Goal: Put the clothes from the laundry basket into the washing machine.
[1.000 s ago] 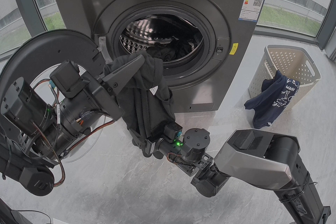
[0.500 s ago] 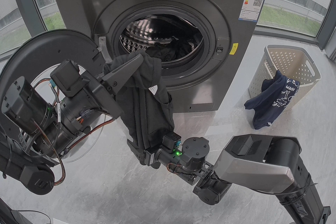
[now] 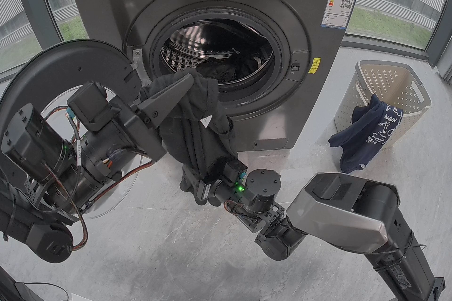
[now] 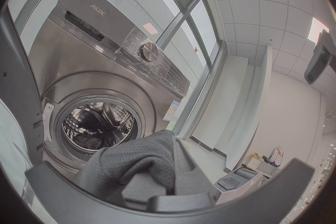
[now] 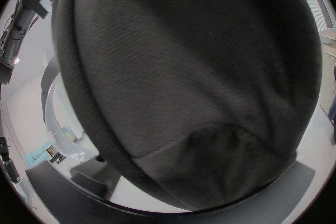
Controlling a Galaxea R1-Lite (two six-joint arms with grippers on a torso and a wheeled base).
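A dark grey garment [image 3: 197,128] hangs in front of the washing machine [image 3: 301,10], just below its open drum [image 3: 216,48]. My left gripper [image 3: 186,83] is shut on the garment's top end, near the lower left lip of the opening. The left wrist view shows the same cloth [image 4: 140,161] draped over the fingers. My right gripper [image 3: 195,184] is open under the garment's lower end, and the cloth [image 5: 182,77] bulges into it. Dark clothes [image 3: 221,69] lie inside the drum. A navy shirt [image 3: 367,132] hangs over the rim of the laundry basket [image 3: 400,76].
The round washer door [image 3: 61,67] stands swung open on the left, behind my left arm. The beige basket sits on the floor to the right of the machine. Pale floor [image 3: 155,250] lies bare in front, and glass walls stand behind.
My right gripper dipped a little, then rose toward the machine, bunching the garment's lower end upward. The left gripper has stayed nearly still with the cloth in it.
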